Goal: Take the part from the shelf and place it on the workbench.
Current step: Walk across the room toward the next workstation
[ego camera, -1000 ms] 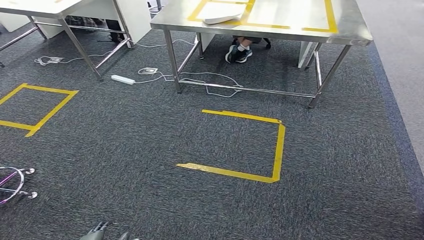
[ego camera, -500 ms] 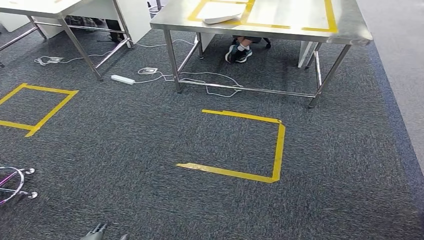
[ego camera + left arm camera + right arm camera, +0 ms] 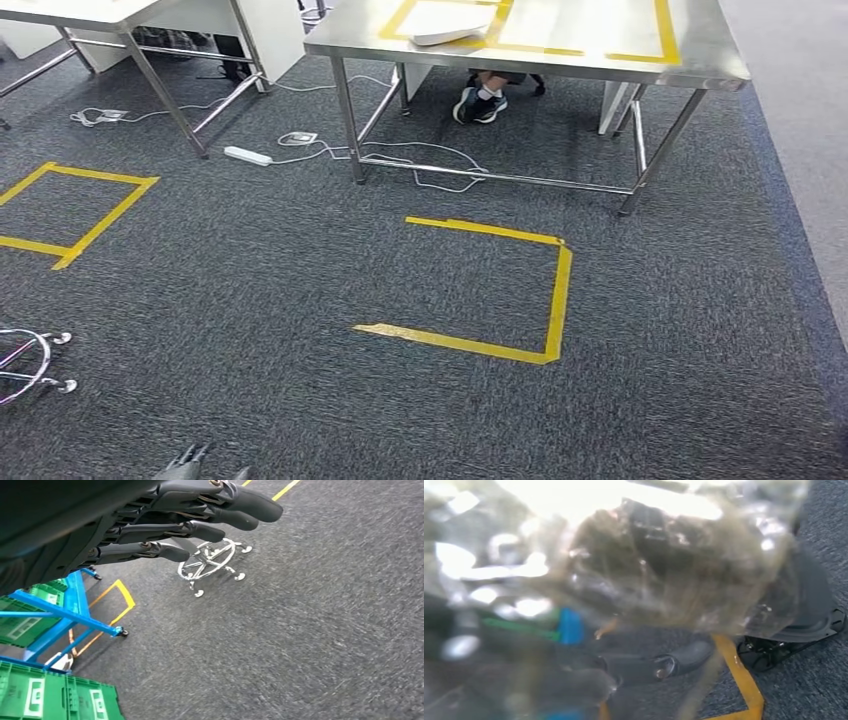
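Note:
In the right wrist view a dark part in a crumpled clear plastic bag [image 3: 649,555] sits close against the camera, and my right hand [image 3: 644,667] grips it, with dark fingers [image 3: 684,657] showing beneath the bag. My left hand [image 3: 190,515] hangs over the carpet with its fingers stretched out and apart, holding nothing; its fingertips [image 3: 190,462] peek in at the bottom of the head view. The steel workbench [image 3: 700,60] stands ahead, marked with a yellow tape rectangle [image 3: 662,35], and a white part [image 3: 445,28] lies on it.
A yellow tape square [image 3: 555,290] marks the carpet before the workbench. A person's shoes [image 3: 480,103] and loose cables [image 3: 420,160] lie under it. A second table [image 3: 150,70] is at left. A chair base [image 3: 210,562], blue shelf frame [image 3: 60,615] and green crates [image 3: 50,695] stand near my left side.
The whole head picture has shifted slightly, so the camera has moved. My left fingertips sit a little further left at the picture's bottom edge.

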`<state>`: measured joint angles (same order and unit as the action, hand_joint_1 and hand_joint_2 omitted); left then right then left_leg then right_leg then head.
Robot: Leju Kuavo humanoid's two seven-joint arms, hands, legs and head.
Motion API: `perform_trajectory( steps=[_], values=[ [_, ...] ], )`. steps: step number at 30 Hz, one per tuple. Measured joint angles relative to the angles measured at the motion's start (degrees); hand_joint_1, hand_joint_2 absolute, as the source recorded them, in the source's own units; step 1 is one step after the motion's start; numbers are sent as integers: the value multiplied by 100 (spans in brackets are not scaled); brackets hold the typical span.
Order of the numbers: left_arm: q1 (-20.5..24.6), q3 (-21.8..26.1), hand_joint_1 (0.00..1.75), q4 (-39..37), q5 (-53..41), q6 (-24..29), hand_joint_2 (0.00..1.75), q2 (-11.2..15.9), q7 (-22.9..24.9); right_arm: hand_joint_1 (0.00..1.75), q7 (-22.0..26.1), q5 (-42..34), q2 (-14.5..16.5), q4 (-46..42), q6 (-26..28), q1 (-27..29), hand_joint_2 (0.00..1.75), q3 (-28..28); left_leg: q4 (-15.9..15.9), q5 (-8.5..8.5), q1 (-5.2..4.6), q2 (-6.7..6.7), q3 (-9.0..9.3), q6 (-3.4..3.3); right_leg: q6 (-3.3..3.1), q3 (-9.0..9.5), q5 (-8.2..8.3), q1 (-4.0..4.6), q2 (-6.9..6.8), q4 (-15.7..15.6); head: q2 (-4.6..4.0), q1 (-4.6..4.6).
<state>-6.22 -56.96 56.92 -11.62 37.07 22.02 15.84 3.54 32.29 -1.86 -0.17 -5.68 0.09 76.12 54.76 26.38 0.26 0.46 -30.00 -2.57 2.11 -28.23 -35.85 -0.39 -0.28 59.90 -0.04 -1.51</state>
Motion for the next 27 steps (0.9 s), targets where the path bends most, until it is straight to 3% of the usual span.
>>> perform_trajectory(
  steps=[2, 3, 4, 5, 7, 9, 13, 15, 17, 18, 19, 20, 23, 25, 27],
  values=[
    [1, -2, 0, -8, -1, 0, 0, -3, 8, 0, -1, -20, -3, 0, -1, 3, 0, -27, 4, -26, 4, 4, -63, 11, 32, -390, -370, -23, 16, 790, 0, 4],
    [2, -4, 0, -13, -1, 0, 0, -8, 24, 0, -1, -25, -6, 0, 0, 7, 0, -35, 12, -37, 11, 6, -88, 27, 50, -513, -419, -37, 17, 1040, 0, 2],
    [5, -5, 0, -16, -1, 0, 0, -11, 49, 0, -1, -28, -10, 0, 0, 10, 0, -42, 23, -48, 23, 7, -109, 48, 72, -533, -345, -54, 16, 1072, 0, 2],
    [11, -6, 0, -18, -1, 0, 0, -15, 78, 0, -2, -32, -16, -1, 1, 11, 0, -52, 41, -55, 41, 7, -126, 75, 98, -433, -160, -79, 14, 855, 0, 2],
    [28, -7, 0, -18, -4, 0, 0, -12, 137, 0, -1, -45, -23, -1, 2, 4, 0, -80, 118, -44, 66, 1, -169, 159, 157, -71, 237, -132, 23, 90, 0, 13],
    [46, -12, 0, -18, -16, 0, 0, 3, 172, 0, 3, -71, -21, -1, 2, -1, 0, -114, 209, -29, 62, -13, -215, 258, 109, 103, 380, -146, 64, -328, 0, 18],
    [54, -28, 0, -18, -37, 0, 0, 25, 203, 0, 5, -117, -22, -1, 5, 3, 0, -164, 301, 5, 92, -28, -270, 385, -95, 25, 414, -118, 79, -287, -1, 1],
    [57, -42, 0, -18, -42, 0, 0, 28, 206, 0, 10, -125, -25, -2, 8, 3, 0, -176, 750, 357, 99, -29, -444, 416, -171, -15, 460, -111, 59, -287, -1, -14],
    [59, -51, 0, -18, -44, 0, 0, 27, 216, 0, 14, -141, -26, -2, 10, 4, 0, -184, 1522, 810, 94, -30, -732, 419, -223, -48, 499, -80, 43, -283, -1, -24],
    [59, -56, 0, -18, -44, 0, 0, 26, 225, 0, 11, -156, -26, -2, 11, 6, 0, -193, 1799, 918, 91, -30, -822, 409, -238, -63, 518, -63, 38, -280, -1, -25],
    [58, -62, 0, -18, -44, 0, 0, 23, 234, 0, 8, -174, -26, -2, 12, 9, 0, -206, 1888, 908, 87, -30, -826, 389, -245, -74, 532, -48, 35, -278, 0, -26],
    [59, -68, 0, -18, -44, 0, 0, 22, 242, 0, 5, -193, -26, -2, 13, 10, 0, -222, 1749, 781, 80, -30, -722, 358, -246, -81, 541, -34, 36, -277, 0, -26],
    [61, -81, 0, -19, -40, 0, 0, 26, 249, 0, 8, -238, -26, -2, 14, 2, 0, -269, 689, 273, 29, -43, -138, 219, -232, -87, 548, -4, 43, -270, -1, -21],
    [68, -81, 0, -20, -22, 0, 0, 31, 230, 0, 15, -258, -26, -2, 15, -5, 0, -286, 322, 238, -2, -50, 12, 164, -188, -138, 565, 7, 40, -252, -1, -24],
    [62, -80, 0, -21, -3, 0, 0, 29, 208, 0, 13, -273, -27, -3, 15, -4, 0, -302, 227, 241, -7, -47, 4, 159, -121, -172, 594, 15, 29, -267, 0, -30]
  ],
)
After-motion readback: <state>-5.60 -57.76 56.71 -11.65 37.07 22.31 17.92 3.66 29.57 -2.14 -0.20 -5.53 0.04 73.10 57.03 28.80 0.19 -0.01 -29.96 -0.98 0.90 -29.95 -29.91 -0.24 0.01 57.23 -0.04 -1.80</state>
